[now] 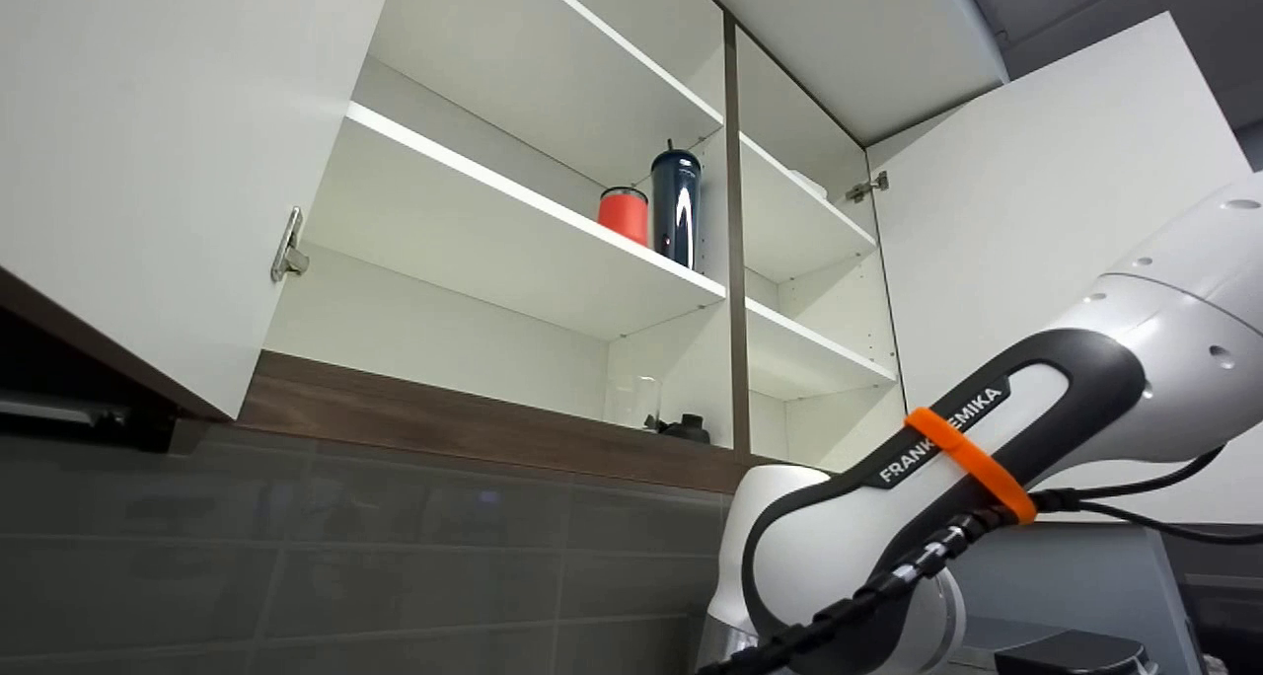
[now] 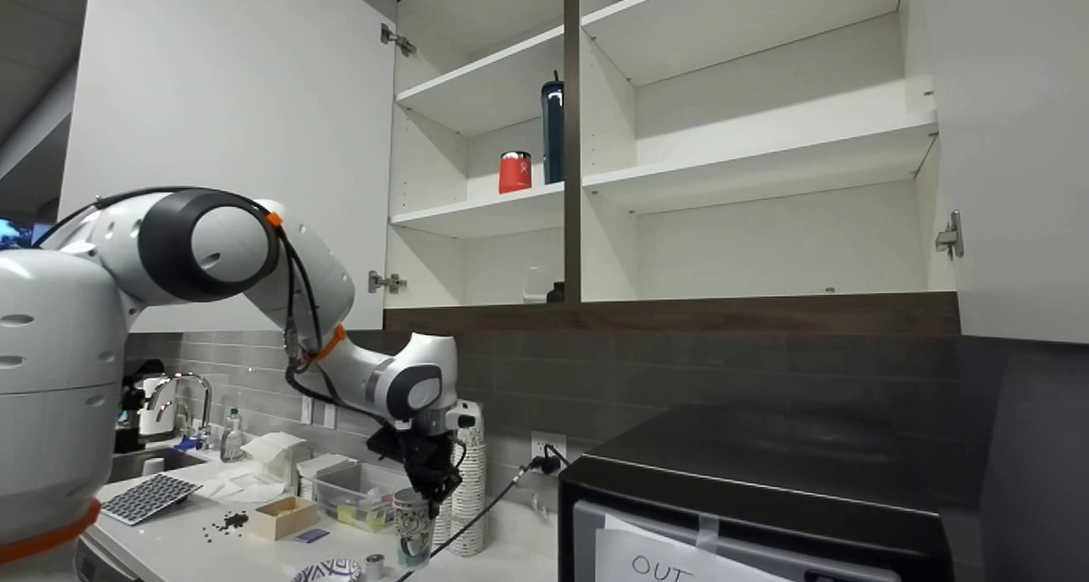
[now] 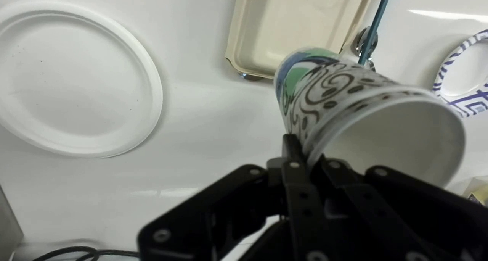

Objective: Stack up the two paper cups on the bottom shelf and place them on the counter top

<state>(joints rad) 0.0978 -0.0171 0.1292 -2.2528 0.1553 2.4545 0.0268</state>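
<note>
The two paper cups (image 3: pixel 328 85) are nested one in the other, with two rims showing in the wrist view. They are white with a dark swirl pattern and a blue-green base. My gripper (image 3: pixel 307 161) is shut on their rims, one finger outside and one inside. In an exterior view the cups (image 2: pixel 413 531) hang upright from the gripper (image 2: pixel 434 493), low over the white counter top (image 2: pixel 510 552). I cannot tell if they touch it. The bottom shelf (image 1: pixel 444 404) has a dark brown front edge and holds a clear glass (image 1: pixel 633 402) and a black object (image 1: pixel 688 428).
A white plate (image 3: pixel 76 81), a tan tray (image 3: pixel 293 20) and a patterned plate (image 3: pixel 465 70) lie on the counter. Tall stacks of white cups (image 2: pixel 470 497) stand behind the gripper. A black microwave (image 2: pixel 749 471) stands beside them. Open cabinet doors (image 2: pixel 230 156) jut out above.
</note>
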